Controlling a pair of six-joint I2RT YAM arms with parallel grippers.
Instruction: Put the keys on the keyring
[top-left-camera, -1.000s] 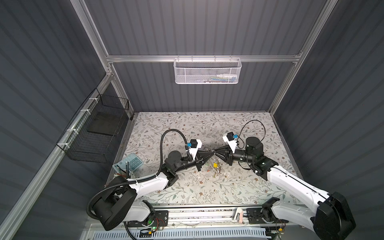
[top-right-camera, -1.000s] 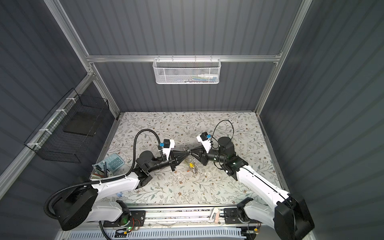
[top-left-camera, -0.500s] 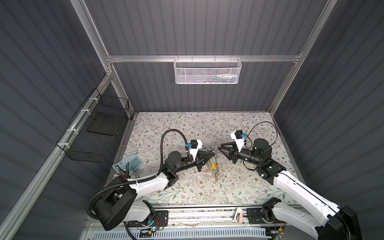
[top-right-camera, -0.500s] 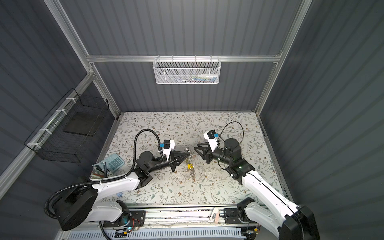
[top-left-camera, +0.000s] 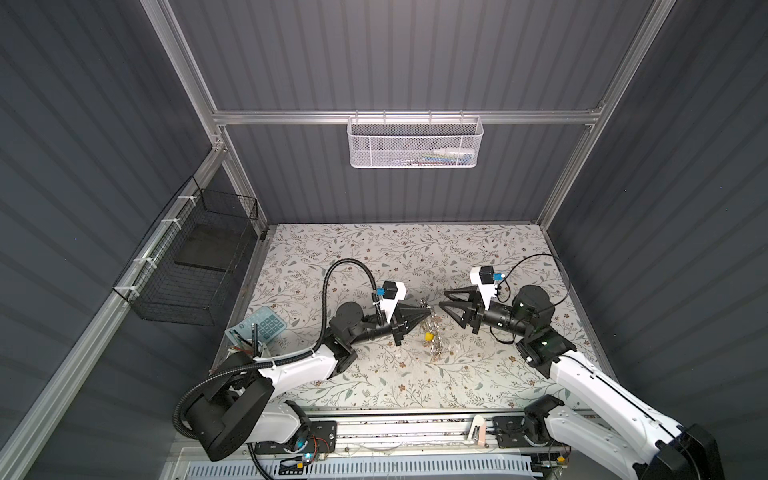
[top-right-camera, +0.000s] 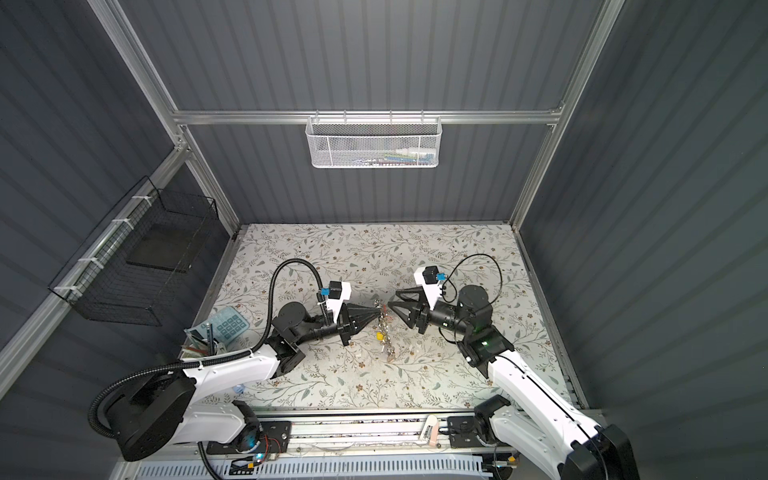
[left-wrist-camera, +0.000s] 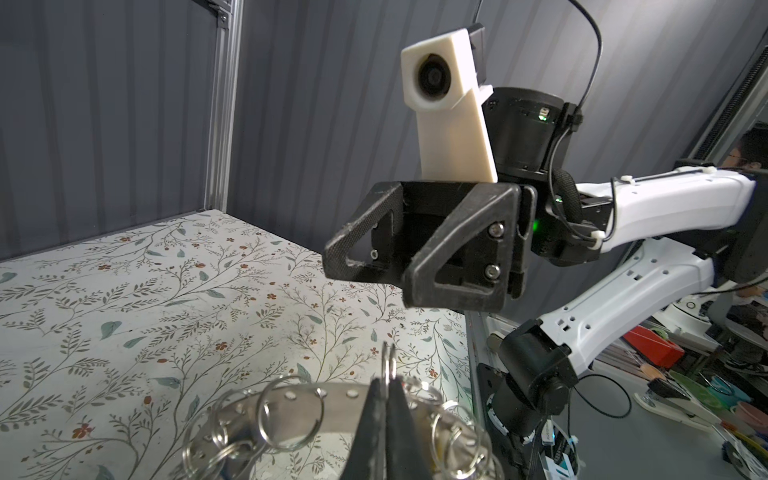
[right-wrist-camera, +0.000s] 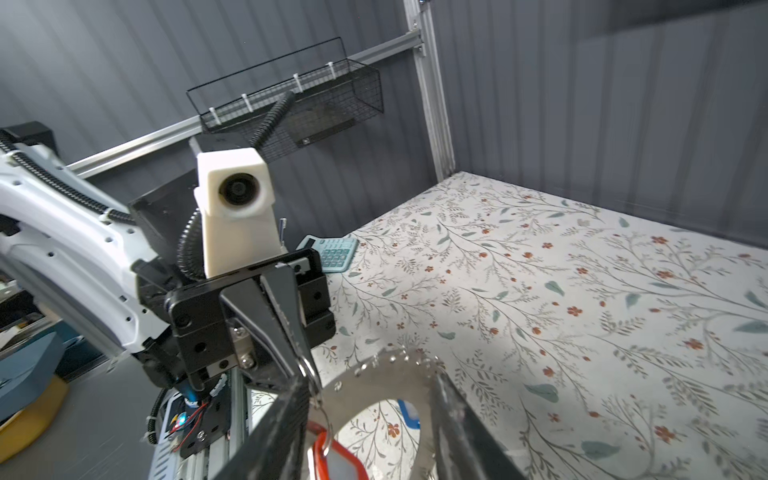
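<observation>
Mid-table, the keyring (left-wrist-camera: 291, 399) is held by a wire ring (left-wrist-camera: 389, 363) in the closed left gripper (top-left-camera: 427, 311), keys (right-wrist-camera: 336, 457) seemingly hung there; the open, empty right gripper (top-left-camera: 444, 302) is best backed off rightwards

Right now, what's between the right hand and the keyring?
The orange-red tag on a small wire ring, pinched by the left hand, hangs between the open right hand and the keyring; the right wrist view shows it.
</observation>
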